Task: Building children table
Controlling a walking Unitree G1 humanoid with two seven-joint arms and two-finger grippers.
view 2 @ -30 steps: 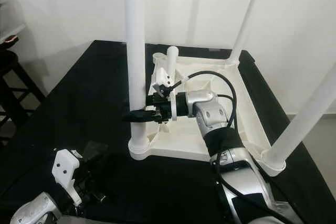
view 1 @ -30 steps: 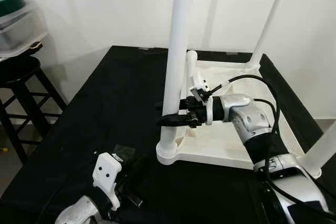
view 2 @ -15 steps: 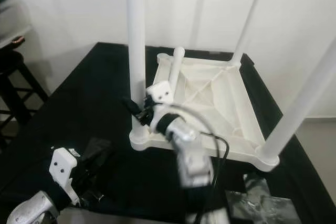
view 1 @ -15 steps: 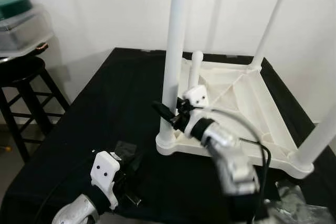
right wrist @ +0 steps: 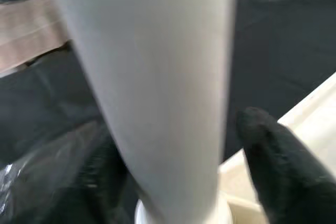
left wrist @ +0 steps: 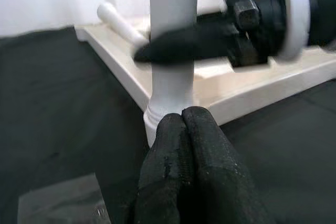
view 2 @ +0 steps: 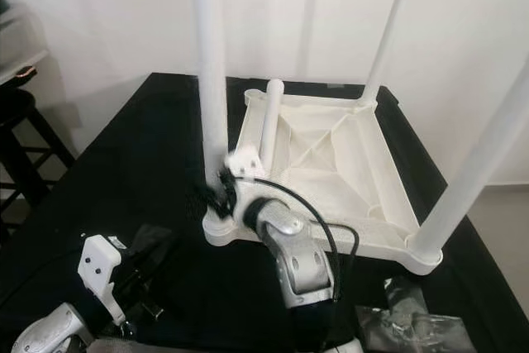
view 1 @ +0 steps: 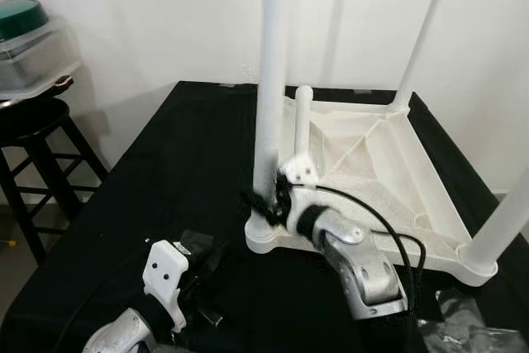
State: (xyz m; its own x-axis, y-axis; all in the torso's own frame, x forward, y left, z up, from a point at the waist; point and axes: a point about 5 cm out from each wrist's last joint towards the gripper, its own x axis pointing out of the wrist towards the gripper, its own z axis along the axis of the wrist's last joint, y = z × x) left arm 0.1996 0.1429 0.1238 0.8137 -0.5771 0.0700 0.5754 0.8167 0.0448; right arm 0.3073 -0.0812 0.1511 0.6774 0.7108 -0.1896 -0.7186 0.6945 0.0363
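The white children's table (view 1: 397, 163) lies upside down on a black-covered table (view 1: 182, 163). Three legs stand up from its corners: near left (view 1: 271, 88), far right (view 1: 423, 31) and near right (view 1: 506, 229). A loose white leg (view 1: 302, 121) rests slanted inside the top by its left rim. My right gripper (view 1: 258, 202) straddles the near-left leg just above its socket, open, with a gap beside one finger (right wrist: 278, 166). My left gripper (left wrist: 184, 124) is shut on nothing, low near the table's front edge, pointing at that leg's base (left wrist: 170, 103).
A black stool (view 1: 33, 121) stands at the left, with a clear lidded container (view 1: 33, 39) above it. Clear plastic wrap lies by the left gripper (view 1: 194, 241) and at the front right (view 1: 471, 320). A white wall runs close behind the table.
The camera has pulled back. My right gripper turned around the near-left leg and moved slightly lower, to just above its socket, and the arm now reaches in from the front. The left gripper stayed put.
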